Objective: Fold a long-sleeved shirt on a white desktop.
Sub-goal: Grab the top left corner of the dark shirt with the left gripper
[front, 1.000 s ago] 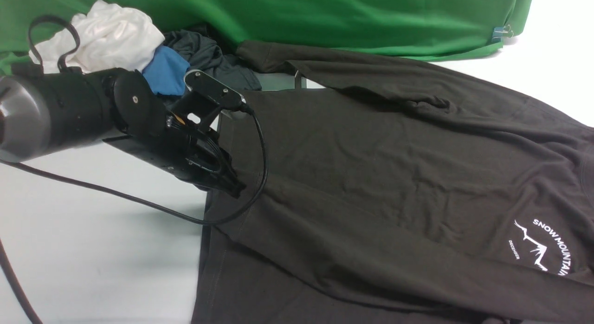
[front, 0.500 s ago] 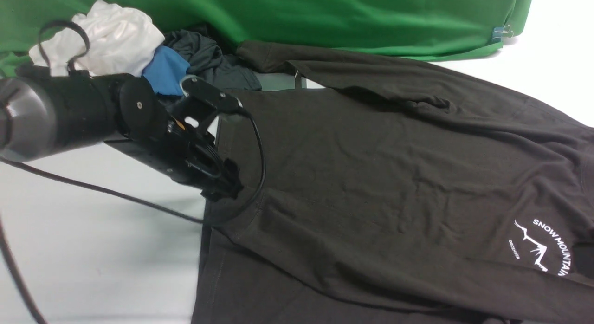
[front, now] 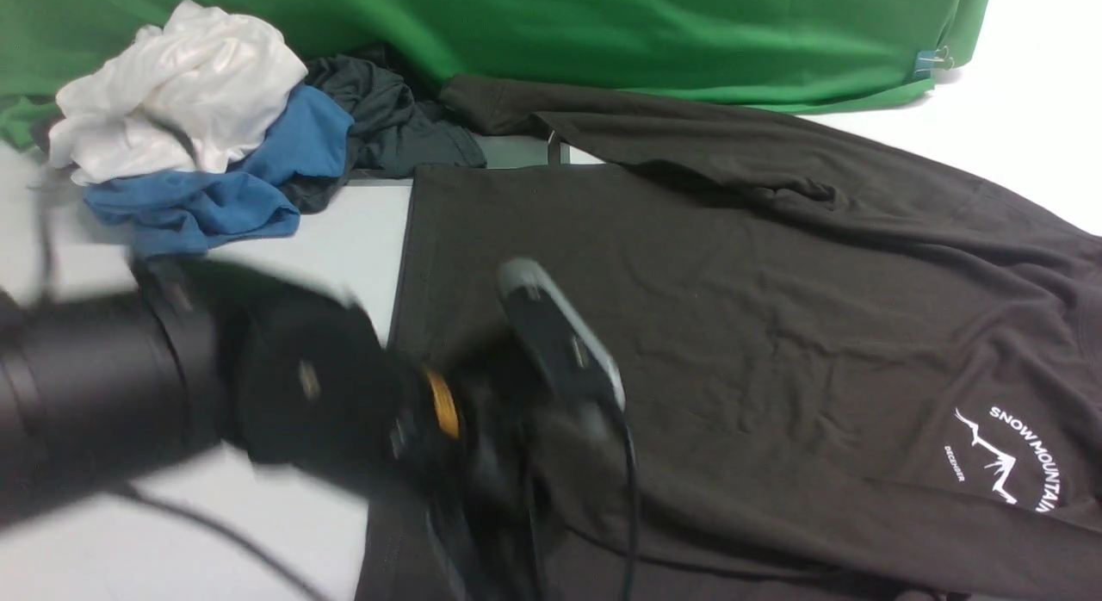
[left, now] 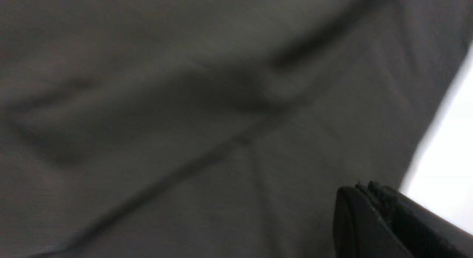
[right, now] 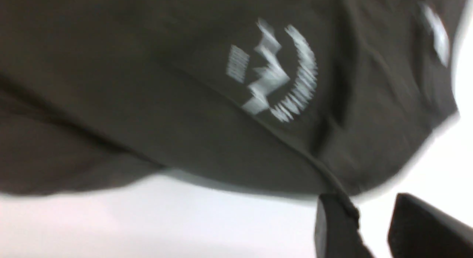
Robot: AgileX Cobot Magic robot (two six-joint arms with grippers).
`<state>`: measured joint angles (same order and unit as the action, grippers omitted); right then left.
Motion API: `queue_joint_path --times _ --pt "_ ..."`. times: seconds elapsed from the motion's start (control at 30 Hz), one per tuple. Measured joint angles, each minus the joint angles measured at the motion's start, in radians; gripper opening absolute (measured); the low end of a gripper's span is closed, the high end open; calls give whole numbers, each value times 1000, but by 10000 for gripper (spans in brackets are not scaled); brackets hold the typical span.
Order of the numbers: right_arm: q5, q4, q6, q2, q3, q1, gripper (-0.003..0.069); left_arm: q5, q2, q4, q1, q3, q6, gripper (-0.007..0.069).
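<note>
The long-sleeved shirt (front: pixel 732 325) lies spread over the white bench (front: pixel 344 239) with its logo (front: pixel 1007 459) face up. It is probably laid flat so that the sleeves and sides can be turned in cleanly. One sleeve runs along the far edge towards the green backdrop (front: pixel 603 33). The white garment (front: pixel 181 76), blue garment (front: pixel 215 196) and dark grey garment (front: pixel 387 110) are heaped at the far left, seemingly to keep them off the working area.

The left tool (left: pixel 369 213) is fully closed, low over the shirt near its hem. The blur hides whether any cloth is pinched. The right tool (right: pixel 373 213) stands partly open beside the logo with bare bench showing between its jaws. The shirt's edge reaches one finger (right: pixel 336 228), but nothing looks gripped.
</note>
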<state>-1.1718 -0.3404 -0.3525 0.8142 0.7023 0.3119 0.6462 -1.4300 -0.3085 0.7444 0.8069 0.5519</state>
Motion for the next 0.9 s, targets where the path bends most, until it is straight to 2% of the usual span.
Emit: queue_joint_path --times 0.07,0.13,0.17,0.2,0.27,0.33,0.43,0.47,0.8,0.9 --pt "68 47 12 21 -64 -139 241 -23 0 0 34 -31 0 20" --pt "169 167 70 87 -135 -337 267 -54 0 0 50 -46 -4 20" --pt "169 167 76 87 -135 -354 271 -56 0 0 49 -46 -4 20" --pt "197 223 103 118 -151 -420 294 -66 0 0 51 -46 -5 20" --pt "266 340 176 179 -170 -602 400 -83 0 0 52 -46 -6 20" --pt "324 427 220 220 -172 -705 489 -83 0 -5 52 -46 -7 20" --pt "353 491 261 280 -172 -784 573 -79 0 -24 52 -46 -7 20" --pt "347 500 269 305 -173 -794 582 -75 0 -28 52 -46 -7 20" --pt "486 545 278 402 -232 -802 568 -72 0 -38 52 -46 -7 20" --pt "520 549 289 455 -231 -802 534 -74 0 -42 52 -46 -7 20"
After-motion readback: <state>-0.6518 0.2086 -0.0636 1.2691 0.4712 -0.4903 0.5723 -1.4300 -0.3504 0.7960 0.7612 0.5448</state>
